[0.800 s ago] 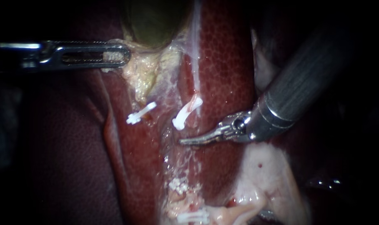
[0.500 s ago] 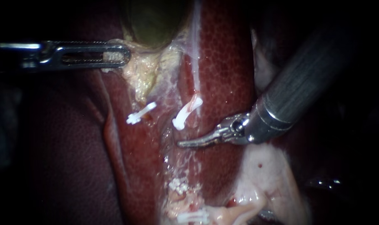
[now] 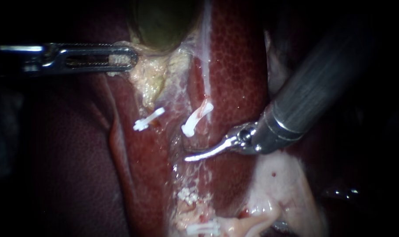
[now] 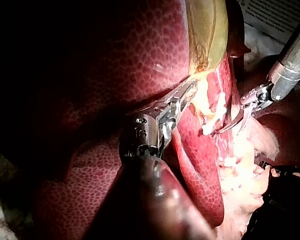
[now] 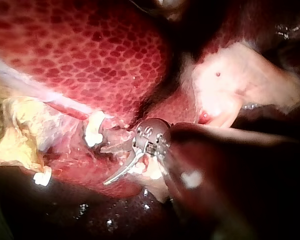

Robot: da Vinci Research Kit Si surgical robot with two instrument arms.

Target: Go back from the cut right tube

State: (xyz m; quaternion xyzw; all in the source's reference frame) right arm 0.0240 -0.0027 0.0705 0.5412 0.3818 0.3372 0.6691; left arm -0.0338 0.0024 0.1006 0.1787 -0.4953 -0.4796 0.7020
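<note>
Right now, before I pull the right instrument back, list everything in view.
liver: one, dark red, around the dissected strip.
gallbladder: one, olive green, uppermost.
yellowish tissue: one patch, pale, under the gallbladder.
right tube: one, whitish, running down to a clip.
clips: at least four, white; two mid-field, the others lower down.
pale tissue: one, whitish pink, beneath the right shaft.
left instrument: one, silver, jaws shut on the yellowish tissue.
right instrument: one, silver, curved jaws open, below the right tube's clip.

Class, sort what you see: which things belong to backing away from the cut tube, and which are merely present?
Job in hand: right instrument, cut right tube, tube's clip.
Lying about: left instrument gripping the yellowish tissue, liver, left clip, lower clips.
</note>
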